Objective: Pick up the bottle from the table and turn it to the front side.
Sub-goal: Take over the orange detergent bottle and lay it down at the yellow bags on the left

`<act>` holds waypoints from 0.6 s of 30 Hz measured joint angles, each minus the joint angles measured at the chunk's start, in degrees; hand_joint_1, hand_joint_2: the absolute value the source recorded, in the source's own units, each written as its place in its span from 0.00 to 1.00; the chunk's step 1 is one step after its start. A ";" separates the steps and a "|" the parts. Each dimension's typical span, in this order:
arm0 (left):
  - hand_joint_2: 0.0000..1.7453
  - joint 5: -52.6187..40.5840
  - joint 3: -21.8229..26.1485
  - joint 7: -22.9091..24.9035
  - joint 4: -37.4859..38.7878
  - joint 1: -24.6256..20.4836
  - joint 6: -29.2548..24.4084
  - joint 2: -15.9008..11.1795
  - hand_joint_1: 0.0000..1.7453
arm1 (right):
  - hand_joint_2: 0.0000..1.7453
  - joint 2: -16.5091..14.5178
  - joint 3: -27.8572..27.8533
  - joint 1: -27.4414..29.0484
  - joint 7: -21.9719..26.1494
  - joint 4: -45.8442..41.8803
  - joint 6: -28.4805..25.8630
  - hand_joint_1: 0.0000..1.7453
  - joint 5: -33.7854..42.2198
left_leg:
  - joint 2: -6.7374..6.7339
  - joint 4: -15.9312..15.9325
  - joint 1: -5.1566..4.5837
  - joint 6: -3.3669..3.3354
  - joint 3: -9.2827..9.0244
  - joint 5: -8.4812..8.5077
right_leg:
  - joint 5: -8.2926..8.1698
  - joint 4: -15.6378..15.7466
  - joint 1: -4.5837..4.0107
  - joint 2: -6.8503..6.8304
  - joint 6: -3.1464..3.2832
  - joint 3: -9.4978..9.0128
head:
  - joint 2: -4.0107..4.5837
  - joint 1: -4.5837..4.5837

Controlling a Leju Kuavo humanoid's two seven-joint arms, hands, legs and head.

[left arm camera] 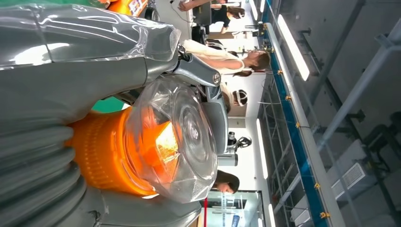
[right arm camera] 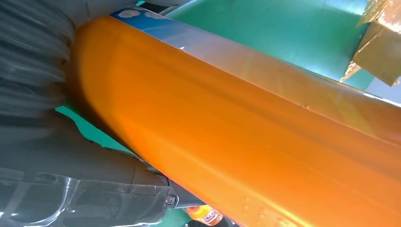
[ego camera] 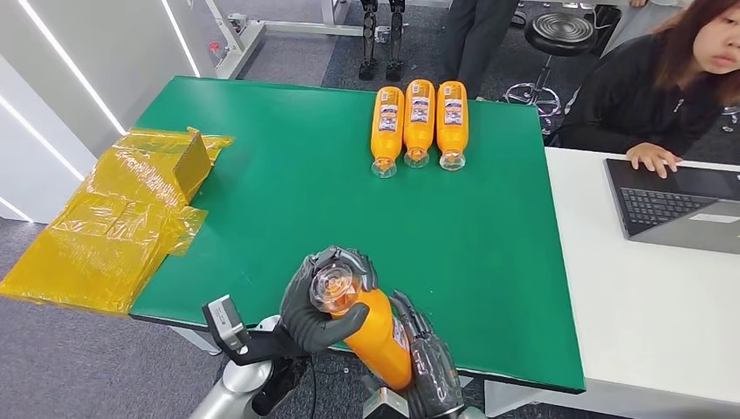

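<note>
While lifted above the table's [ego camera: 262, 157] near edge, bottle [ego camera: 377, 330] in both hands: left hand [ego camera: 325, 301] clasping its cap end, right hand [ego camera: 432, 367] its body.

Green table [ego camera: 288, 166] w/ a matte top, dark edge along the near side. 3 orange bottles [ego camera: 419, 122] lie flat on it at the far edge, side by side & touching, caps toward the robot, labels facing up. At the table's left edge, yellow plastic wrap [ego camera: 113, 218] is crumpled & spread out, partly on the green top, mostly hanging off past the corner; a brown cardboard piece [ego camera: 192, 161] stands tilted in it. A white table [ego camera: 646, 297] butts against the green one on the right; a dark laptop [ego camera: 676, 205] sits open on it, a person's hand [ego camera: 653, 157] resting at its far edge
</note>
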State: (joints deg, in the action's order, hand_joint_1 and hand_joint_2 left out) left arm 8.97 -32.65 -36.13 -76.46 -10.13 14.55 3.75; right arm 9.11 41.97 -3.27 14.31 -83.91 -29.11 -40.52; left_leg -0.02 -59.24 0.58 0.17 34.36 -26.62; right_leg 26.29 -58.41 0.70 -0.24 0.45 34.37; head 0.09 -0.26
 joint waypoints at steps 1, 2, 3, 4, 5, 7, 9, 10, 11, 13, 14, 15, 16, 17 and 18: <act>1.00 -0.04 -0.02 0.00 0.00 0.00 -0.07 -0.02 1.00 | 1.00 0.00 0.02 0.02 0.13 0.00 -0.29 0.00 -0.04 | 0.00 0.00 0.00 0.00 0.00 0.00 | 0.00 0.00 0.00 0.00 0.00 0.00 | 0.00 -0.01; 1.00 -0.07 -0.04 0.00 0.00 0.00 -0.17 -0.03 1.00 | 1.00 0.00 0.07 0.05 0.31 0.00 -0.61 0.00 -0.08 | 0.00 0.00 0.00 0.00 0.00 0.00 | 0.00 0.00 0.00 0.00 0.00 0.00 | 0.00 0.00; 1.00 -0.10 -0.06 0.00 0.00 0.00 -0.32 -0.04 1.00 | 1.00 0.00 0.12 0.10 0.51 0.00 -0.94 0.00 -0.10 | 0.00 0.00 0.00 0.00 0.00 0.00 | 0.00 0.00 0.00 0.00 0.00 0.00 | 0.00 0.00; 1.00 -0.10 -0.09 -0.01 0.00 0.00 -0.55 -0.05 1.00 | 1.00 0.00 0.17 0.17 0.76 -0.01 -1.32 0.00 -0.09 | 0.00 0.00 0.00 0.00 0.00 0.00 | 0.00 0.00 0.00 0.00 0.00 0.00 | 0.00 0.01; 1.00 -0.15 -0.11 -0.02 0.01 0.00 -0.84 -0.08 1.00 | 1.00 0.00 0.22 0.26 1.03 -0.01 -1.72 0.00 -0.05 | 0.00 0.00 0.00 0.00 0.00 0.00 | 0.00 0.00 0.00 0.00 0.00 0.00 | 0.00 0.01; 1.00 -0.41 -0.14 -0.16 0.02 0.00 -1.68 -0.16 1.00 | 1.00 0.00 0.31 0.38 1.48 -0.02 -2.22 0.00 0.08 | 0.00 0.00 0.00 0.00 0.00 0.00 | 0.00 0.00 0.00 0.00 0.00 0.00 | 0.00 0.01; 1.00 -1.05 -0.14 -0.44 0.02 -0.03 -2.86 -0.30 1.00 | 1.00 0.00 0.41 0.40 1.72 -0.02 -2.37 0.00 0.22 | 0.00 0.00 0.00 0.00 0.00 0.00 | 0.00 0.00 0.00 0.01 0.00 0.01 | 0.00 0.00; 1.00 -1.72 -0.14 -0.57 0.02 -0.08 -3.77 -0.38 1.00 | 1.00 0.00 0.47 0.39 1.80 -0.01 -2.42 0.00 0.31 | 0.00 0.00 0.00 0.00 0.00 0.00 | 0.00 0.00 0.00 0.00 0.00 0.01 | 0.00 0.00; 1.00 -2.63 -0.14 -0.65 0.02 -0.18 -4.83 -0.48 1.00 | 1.00 0.00 0.52 0.37 1.85 -0.01 -2.48 0.00 0.40 | 0.00 0.00 0.00 0.00 0.00 0.00 | 0.00 0.00 0.00 0.00 0.00 0.01 | 0.00 -0.01; 1.00 -5.64 -0.12 -0.79 0.05 -0.69 -7.97 -0.72 1.00 | 1.00 -0.01 0.67 0.29 2.01 0.01 -2.74 0.00 0.82 | 0.00 0.00 0.00 0.00 0.00 0.00 | 0.00 0.00 0.00 0.00 0.00 0.00 | 0.00 0.00; 1.00 -7.28 -0.08 -0.88 0.08 -1.11 -9.61 -0.88 1.00 | 1.00 -0.01 0.74 0.24 2.12 0.03 -2.89 0.00 1.04 | 0.00 0.00 0.00 0.00 0.00 0.00 | 0.00 0.00 0.00 0.00 0.00 0.00 | 0.00 0.00; 1.00 -9.01 0.04 -0.96 0.11 -1.69 -11.37 -1.09 1.00 | 1.00 -0.02 0.83 0.17 2.24 0.08 -3.03 0.00 1.23 | 0.00 0.00 0.00 0.00 0.00 0.01 | -0.01 -0.01 0.00 0.00 0.00 0.00 | 0.00 0.00; 1.00 -10.76 0.27 -1.02 0.14 -2.34 -13.10 -1.30 1.00 | 1.00 -0.02 0.93 0.07 2.37 0.15 -3.13 0.00 1.36 | 0.01 0.00 0.00 0.01 0.00 0.01 | -0.01 -0.01 0.00 0.00 0.01 0.00 | 0.00 0.00; 1.00 -12.38 0.64 -1.01 0.15 -3.02 -14.63 -1.51 1.00 | 1.00 -0.03 1.06 -0.04 2.48 0.24 -3.20 0.00 1.50 | 0.01 0.00 0.01 0.01 0.00 0.01 | -0.02 -0.02 0.00 0.00 0.02 -0.01 | 0.00 0.01; 1.00 -14.36 1.11 -0.88 0.18 -3.80 -16.33 -1.73 1.00 | 1.00 -0.04 1.21 -0.18 2.61 0.36 -3.25 0.00 1.74 | 0.01 0.00 0.01 0.01 0.00 0.02 | -0.03 -0.02 0.00 0.00 0.03 -0.01 | 0.00 0.01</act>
State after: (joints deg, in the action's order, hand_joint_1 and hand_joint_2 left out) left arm -5.39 -31.54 -37.00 -76.28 -13.93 -1.78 2.02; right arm 9.07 43.18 -3.45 16.91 -83.55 -32.36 -38.79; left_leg -0.02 -59.24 0.58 0.19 34.36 -26.60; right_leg 26.26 -58.44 0.70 -0.24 0.48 34.37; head 0.09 -0.25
